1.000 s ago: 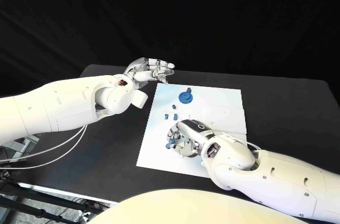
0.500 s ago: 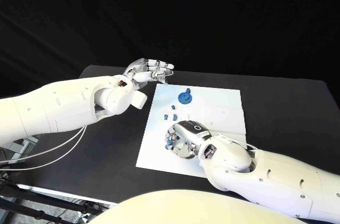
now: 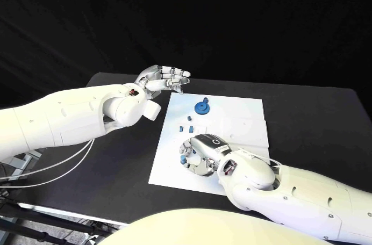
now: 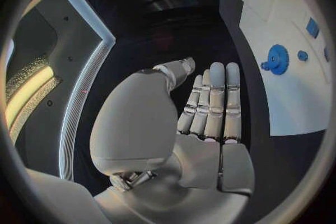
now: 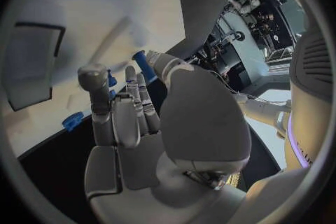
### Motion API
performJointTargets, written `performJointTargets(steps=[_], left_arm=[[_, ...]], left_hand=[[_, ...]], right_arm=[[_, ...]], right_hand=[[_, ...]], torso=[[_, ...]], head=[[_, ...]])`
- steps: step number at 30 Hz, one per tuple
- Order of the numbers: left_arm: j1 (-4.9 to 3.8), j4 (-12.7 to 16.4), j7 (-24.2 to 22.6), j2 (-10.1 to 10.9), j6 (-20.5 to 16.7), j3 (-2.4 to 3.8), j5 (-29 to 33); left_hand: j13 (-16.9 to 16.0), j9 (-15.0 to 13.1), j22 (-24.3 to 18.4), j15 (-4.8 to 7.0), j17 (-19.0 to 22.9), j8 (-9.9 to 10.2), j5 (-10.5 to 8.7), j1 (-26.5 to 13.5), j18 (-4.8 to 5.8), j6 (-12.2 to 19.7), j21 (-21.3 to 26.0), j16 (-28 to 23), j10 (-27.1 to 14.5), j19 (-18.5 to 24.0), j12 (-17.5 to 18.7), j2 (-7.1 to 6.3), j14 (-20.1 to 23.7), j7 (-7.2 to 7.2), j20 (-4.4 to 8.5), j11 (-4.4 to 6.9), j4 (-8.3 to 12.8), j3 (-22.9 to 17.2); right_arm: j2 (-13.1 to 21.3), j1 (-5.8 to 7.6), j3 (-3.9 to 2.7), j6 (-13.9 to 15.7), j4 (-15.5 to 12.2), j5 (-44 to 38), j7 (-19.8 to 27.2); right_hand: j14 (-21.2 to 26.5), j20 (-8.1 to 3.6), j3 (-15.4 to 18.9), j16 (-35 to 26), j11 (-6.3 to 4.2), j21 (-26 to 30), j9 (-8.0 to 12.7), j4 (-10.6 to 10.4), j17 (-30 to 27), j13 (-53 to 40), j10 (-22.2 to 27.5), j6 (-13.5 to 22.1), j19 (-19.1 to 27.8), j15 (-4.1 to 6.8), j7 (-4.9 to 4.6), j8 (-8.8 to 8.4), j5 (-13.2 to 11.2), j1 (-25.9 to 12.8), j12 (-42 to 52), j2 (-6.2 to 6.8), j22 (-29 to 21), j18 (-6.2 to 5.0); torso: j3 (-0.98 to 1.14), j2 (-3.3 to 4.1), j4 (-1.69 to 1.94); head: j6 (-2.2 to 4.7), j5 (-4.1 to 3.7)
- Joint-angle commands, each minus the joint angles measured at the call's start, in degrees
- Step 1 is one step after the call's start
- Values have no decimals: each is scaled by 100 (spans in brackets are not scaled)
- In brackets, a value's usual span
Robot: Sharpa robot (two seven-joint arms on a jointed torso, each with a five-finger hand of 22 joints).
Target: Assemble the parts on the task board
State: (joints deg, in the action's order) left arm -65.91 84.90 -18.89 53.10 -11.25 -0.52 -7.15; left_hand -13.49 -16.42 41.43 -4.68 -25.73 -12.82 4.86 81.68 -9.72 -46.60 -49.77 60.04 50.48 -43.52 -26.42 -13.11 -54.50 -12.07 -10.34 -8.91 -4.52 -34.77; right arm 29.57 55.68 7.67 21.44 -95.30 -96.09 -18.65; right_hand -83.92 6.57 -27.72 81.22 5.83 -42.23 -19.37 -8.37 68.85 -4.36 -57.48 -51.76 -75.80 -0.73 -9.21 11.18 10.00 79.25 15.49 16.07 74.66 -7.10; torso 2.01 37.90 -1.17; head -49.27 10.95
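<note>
1. At the far left corner of the task board [image 3: 233, 127], our left hand [image 3: 161, 78] hangs over the black table [image 3: 310, 121] with its fingers drawn in together and nothing in them. In the left wrist view the fingers [image 4: 213, 101] lie side by side, clear of the board. The risk we see here is small: if that hand drops or swings inward, it could brush the board's corner and shift the whole plate under the other hand.

2. Just right of it on the board stands the blue gear [image 3: 202, 106], well apart from both hands, and nearer us three small blue pegs [image 3: 186, 129] lie between the gear and our right hand. A shifted board would send those loose pegs rolling.

3. Further right and near the board's front edge, our right hand [image 3: 203, 155] is above the board, fingers curled. In the right wrist view a blue part [image 5: 143, 60] sits at the fingertips [image 5: 155, 61], seemingly pinched, though we cannot tell how firmly. Another small blue piece [image 3: 184, 159] lies just beside the hand's left side. We judge the main danger to be a slip of that thin pinch, or pressing the part in tilted so that it jams.
</note>
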Motion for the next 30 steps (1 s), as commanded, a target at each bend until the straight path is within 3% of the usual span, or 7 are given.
performJointTargets(steps=[1, 8, 12, 15, 20, 24, 30], left_arm=[[-2, 15, -2, -6, 143, 3, -54], [-2, 14, 45, -13, 205, 3, -100], [-2, 10, 53, -14, 214, 3, -110], [-2, 5, 52, -15, 229, 3, -113], [-2, 5, 49, -8, 272, 3, -130], [-1, -2, 44, 5, 280, 2, -137], [0, -33, 37, 18, 267, -1, -140]], left_hand=[[9, 8, -16, -22, 0, -4, 21, -52, -67, 37, 45, -17, -54, 27, -39, -10, 48, -58, -39, -2, -25, 26], [16, 8, -41, -39, 6, -23, 22, -24, -58, 40, 110, -40, -91, 81, -62, -15, 154, -63, -54, -13, -21, 25], [17, 9, -47, -45, 7, -26, 17, -29, -56, 45, 126, -42, -102, 94, -67, -19, 175, -66, -59, -17, -28, 32], [19, 9, -53, -50, 7, -29, 11, -36, -55, 48, 139, -41, -111, 102, -72, -22, 188, -68, -63, -20, -35, 40], [19, 10, -56, -52, 7, -30, 10, -39, -55, 50, 145, -40, -115, 106, -74, -23, 193, -68, -66, -21, -39, 44], [19, 10, -56, -52, 7, -30, 10, -39, -55, 50, 145, -40, -115, 106, -74, -23, 193, -68, -66, -21, -39, 44], [20, 10, -59, -54, 7, -32, 12, -40, -55, 53, 153, -39, -121, 109, -76, -23, 201, -68, -68, -22, -42, 47]], right_arm=[[11, -3, 2, 260, -19, 39, 131], [41, -3, 3, 598, -48, 95, 235], [123, -4, 3, 875, -125, 176, 369], [315, 5, -5, 1138, -282, 336, 606], [735, 107, -46, 1325, -571, 855, 911], [1239, 282, -100, 1233, -877, 1780, 1036], [1960, 558, -133, 902, -1260, 3224, 1321]], right_hand=[[-95, 18, 151, -32, 10, 85, 9, 1, -42, -19, 170, 77, 44, -47, -9, -34, 29, -25, 118, -44, -29, -70], [4, 30, 387, -149, 23, -19, 12, -27, -307, -55, 378, 141, -22, -58, -29, -49, 47, 52, 369, -113, 12, -54], [4, 35, 520, -147, 29, -5, 9, -56, -317, -69, 479, 136, -34, -63, -37, -39, 51, 79, 496, -117, 11, -54], [-2, 36, 716, -143, 26, -5, 10, -110, -324, -89, 579, 137, -53, -61, -35, -33, 59, 127, 678, -143, 16, -53], [-16, 32, 772, -130, 21, -63, 13, -132, -304, -105, 584, 133, -87, -55, -37, -31, 122, 202, 821, -185, 39, -44], [-56, 21, 751, -92, 7, -225, 24, -193, -239, -136, 465, 129, -164, -42, -38, -37, 338, 218, 1045, -193, 100, -20], [-133, 2, 691, -13, -4, -484, 32, -281, -77, -158, 317, 100, -282, -26, -49, -32, 321, 188, 1224, -220, 192, 19]], torso=[[1, 3, 3], [-10, 4, -2], [-2, 2, 6], [-5, -8, 9], [-9, -9, -4], [-8, -20, -24], [3, -54, -79]], head=[[11, -7], [58, -58], [64, -68], [65, -90], [90, -159], [115, -222], [138, -255]])
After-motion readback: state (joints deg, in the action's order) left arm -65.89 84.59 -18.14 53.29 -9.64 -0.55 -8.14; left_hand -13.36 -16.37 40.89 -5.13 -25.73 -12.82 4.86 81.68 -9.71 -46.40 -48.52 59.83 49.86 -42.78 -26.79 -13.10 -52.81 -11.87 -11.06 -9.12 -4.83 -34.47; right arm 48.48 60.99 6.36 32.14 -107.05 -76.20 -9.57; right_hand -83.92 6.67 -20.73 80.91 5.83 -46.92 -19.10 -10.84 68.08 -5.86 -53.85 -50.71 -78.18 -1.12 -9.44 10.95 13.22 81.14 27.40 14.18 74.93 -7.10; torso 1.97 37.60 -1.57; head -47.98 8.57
